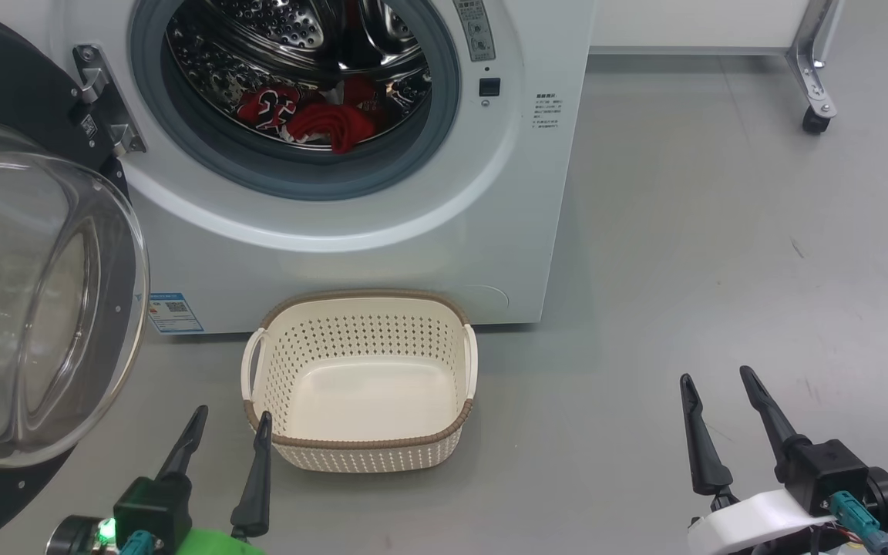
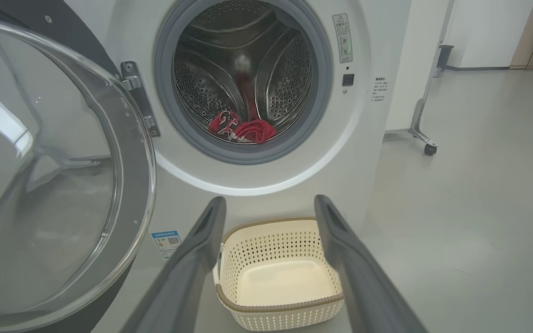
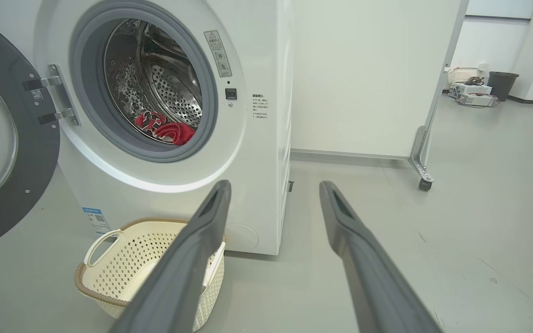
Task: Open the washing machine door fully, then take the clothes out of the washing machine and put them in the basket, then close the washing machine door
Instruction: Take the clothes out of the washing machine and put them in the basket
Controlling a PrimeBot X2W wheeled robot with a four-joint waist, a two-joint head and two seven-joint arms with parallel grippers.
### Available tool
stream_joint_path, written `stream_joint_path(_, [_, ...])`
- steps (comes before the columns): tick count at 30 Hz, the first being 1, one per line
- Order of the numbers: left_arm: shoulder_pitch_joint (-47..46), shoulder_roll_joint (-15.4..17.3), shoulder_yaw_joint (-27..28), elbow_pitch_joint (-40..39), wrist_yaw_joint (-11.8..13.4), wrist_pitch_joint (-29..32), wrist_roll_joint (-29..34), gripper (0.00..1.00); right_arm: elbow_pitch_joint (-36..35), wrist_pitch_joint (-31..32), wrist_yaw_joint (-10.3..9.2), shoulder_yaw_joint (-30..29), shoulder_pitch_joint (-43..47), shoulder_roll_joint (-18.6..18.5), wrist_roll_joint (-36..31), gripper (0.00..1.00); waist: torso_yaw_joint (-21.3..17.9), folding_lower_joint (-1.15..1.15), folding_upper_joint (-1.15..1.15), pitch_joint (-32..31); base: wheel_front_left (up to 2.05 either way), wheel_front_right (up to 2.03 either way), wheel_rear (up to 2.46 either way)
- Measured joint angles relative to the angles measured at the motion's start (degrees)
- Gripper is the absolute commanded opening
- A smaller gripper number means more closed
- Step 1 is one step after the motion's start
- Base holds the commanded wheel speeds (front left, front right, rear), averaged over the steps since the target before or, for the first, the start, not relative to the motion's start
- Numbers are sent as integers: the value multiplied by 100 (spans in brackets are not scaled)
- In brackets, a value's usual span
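Red clothes [image 1: 313, 116] lie just inside the washing machine [image 1: 382, 231]. The washing machine door [image 1: 35, 308] stands wide open at left, with the basket [image 1: 367, 443] just in front. Left gripper [image 1: 232, 414] and right gripper [image 1: 715, 375] have fingers spread, nothing held.

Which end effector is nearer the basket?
The left end effector: it sits right by the basket's near left corner, while the right end effector stands well clear to its right.

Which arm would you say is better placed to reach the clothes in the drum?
Probably the left. The left gripper, open, faces the drum squarely, the clothes straight ahead. The right gripper, also open, sits right of the washing machine. Mind the washing machine door beside the left.
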Motion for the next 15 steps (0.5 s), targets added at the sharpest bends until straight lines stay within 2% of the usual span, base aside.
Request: stream_joint_path(15, [0,56,-30,-98,-3,-1,85,100,-24,0,-1,-2,3,1,2,100,-4,0,0,57,52,-52,0])
